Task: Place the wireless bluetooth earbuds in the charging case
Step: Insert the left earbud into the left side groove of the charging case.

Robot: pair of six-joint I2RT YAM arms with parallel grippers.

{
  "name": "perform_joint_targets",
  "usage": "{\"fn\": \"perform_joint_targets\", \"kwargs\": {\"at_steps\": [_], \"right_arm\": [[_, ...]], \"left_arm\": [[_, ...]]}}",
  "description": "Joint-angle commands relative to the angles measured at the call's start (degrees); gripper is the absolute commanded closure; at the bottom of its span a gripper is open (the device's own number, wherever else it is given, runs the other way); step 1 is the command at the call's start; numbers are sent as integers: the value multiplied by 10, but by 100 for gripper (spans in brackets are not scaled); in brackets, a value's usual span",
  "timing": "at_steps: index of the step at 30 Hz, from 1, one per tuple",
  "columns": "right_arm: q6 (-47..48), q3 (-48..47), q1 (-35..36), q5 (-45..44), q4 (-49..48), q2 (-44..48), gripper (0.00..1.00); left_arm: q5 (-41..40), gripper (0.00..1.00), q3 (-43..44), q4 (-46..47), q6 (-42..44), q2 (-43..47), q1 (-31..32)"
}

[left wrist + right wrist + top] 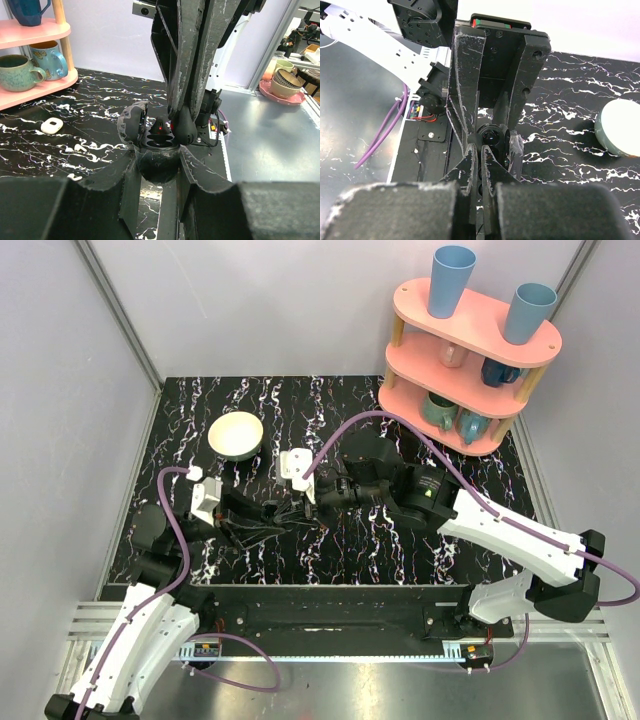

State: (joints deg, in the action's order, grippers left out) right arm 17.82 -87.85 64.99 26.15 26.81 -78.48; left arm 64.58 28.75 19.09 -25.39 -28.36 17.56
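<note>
Central on the bench, the open dark charging case is clamped in the left fingers. The right fingers, pressed together, meet a dark earbud at its sockets. Tilted entry could jam it or lever the case loose. Whether it is pinched or seated is hidden, as is the second earbud.

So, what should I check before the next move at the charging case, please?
1. Left hand grips the black charging case: ok.
2. Lid of the case open: ok.
3. Right hand shut, its tips at the dark earbud: ok.
4. Red light on inside the case: ok.
5. Earbud fully seated in the case: cannot tell.
</note>
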Motion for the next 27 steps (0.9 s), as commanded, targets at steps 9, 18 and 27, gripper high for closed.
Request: {"fn": "perform_joint_targets", "kwargs": {"at_steps": [9, 18, 27], "right_arm": [[24, -14, 1, -49, -31, -4, 100], [16, 0, 2, -68, -43, 2, 100], [-3, 15, 6, -38, -40, 0, 100]], "left_arm": [[26, 100, 7, 34, -2, 1, 8], [25, 100, 8, 34, -1, -1, 8], [-14, 100, 10, 4, 20, 12, 8]]}}
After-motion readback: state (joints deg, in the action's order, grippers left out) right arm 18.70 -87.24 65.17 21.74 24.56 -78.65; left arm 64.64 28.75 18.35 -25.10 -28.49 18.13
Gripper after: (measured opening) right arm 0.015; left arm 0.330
